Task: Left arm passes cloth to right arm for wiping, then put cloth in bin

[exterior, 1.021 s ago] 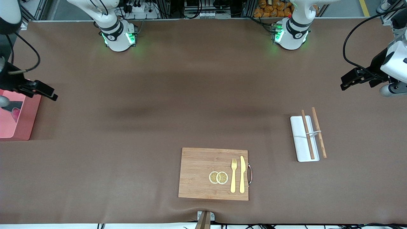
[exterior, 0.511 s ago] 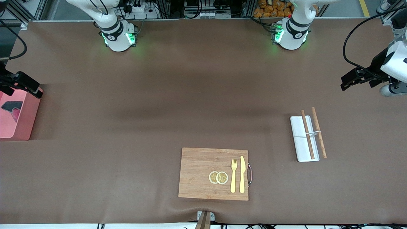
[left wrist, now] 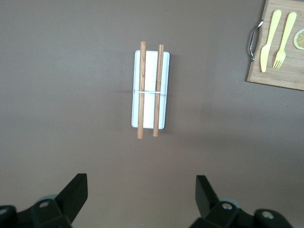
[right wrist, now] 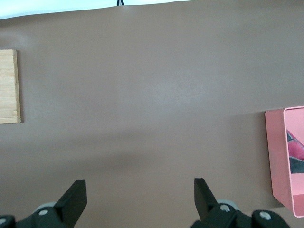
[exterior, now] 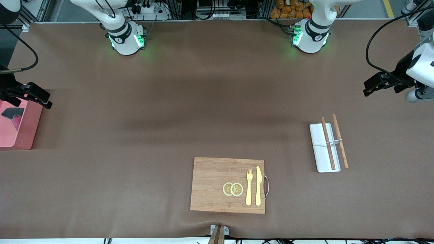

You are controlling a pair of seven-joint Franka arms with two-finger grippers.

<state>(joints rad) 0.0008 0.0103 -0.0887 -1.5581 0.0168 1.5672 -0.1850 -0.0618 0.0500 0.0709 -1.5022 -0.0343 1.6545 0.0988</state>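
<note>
The pink bin (exterior: 23, 135) stands at the right arm's end of the table. The dark grey cloth (exterior: 12, 113) lies inside it. The bin (right wrist: 276, 161) and a bit of the cloth (right wrist: 297, 165) also show in the right wrist view. My right gripper (exterior: 43, 100) hovers over the bin's farther corner and the table beside it. It is open and empty (right wrist: 140, 186). My left gripper (exterior: 369, 88) waits in the air at the left arm's end of the table. It is open and empty (left wrist: 141, 183).
A white tray (exterior: 318, 149) with two wooden chopsticks (exterior: 328, 144) lies below the left gripper. It also shows in the left wrist view (left wrist: 148, 109). A wooden cutting board (exterior: 210, 184) with lemon slices, a yellow fork and a knife lies near the front edge.
The right gripper drew back toward the table's end over the bin, then shifted slightly back out. The cloth stays in the bin. The left arm has not moved.
</note>
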